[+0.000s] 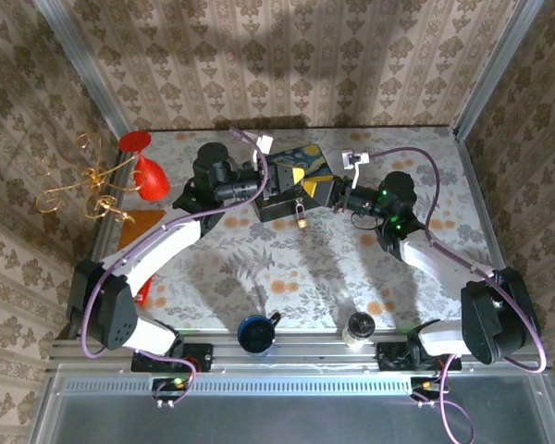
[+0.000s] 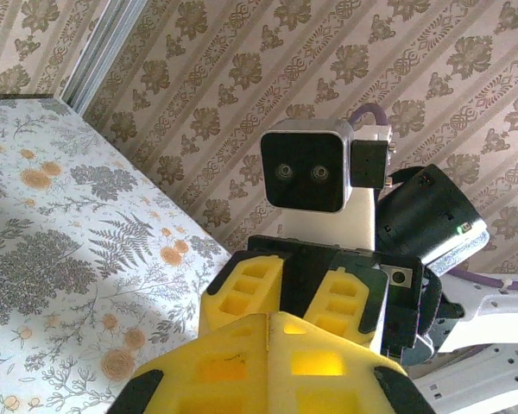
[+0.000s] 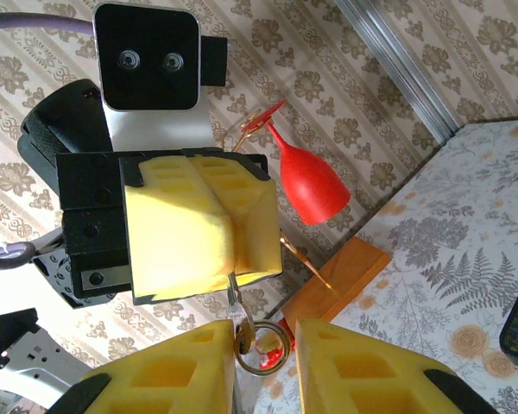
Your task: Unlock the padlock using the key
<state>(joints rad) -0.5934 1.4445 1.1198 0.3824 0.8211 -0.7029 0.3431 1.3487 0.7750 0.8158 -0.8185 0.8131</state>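
Note:
Over the dark blue painted box (image 1: 282,199) at the back middle of the table, my two grippers meet tip to tip. In the right wrist view, my left gripper (image 3: 233,241) is shut on a small key (image 3: 236,302), whose brass ring (image 3: 261,347) dangles below. That ring hangs in the gap of my open right gripper (image 3: 265,373). From the left wrist, my left gripper (image 2: 268,316) shows its fingers pressed together, with the right fingers (image 2: 243,287) spread beyond them. A tiny brass padlock (image 1: 301,221) hangs at the box's front face. Left gripper (image 1: 294,176) and right gripper (image 1: 322,191) hover above it.
A red wine glass (image 1: 146,172) hangs upside down from a gold wire stand at the back left, next to an orange wooden block (image 1: 144,223). A blue cup (image 1: 256,334) and a small jar (image 1: 358,326) stand by the near edge. A white camera mount sits on my left arm.

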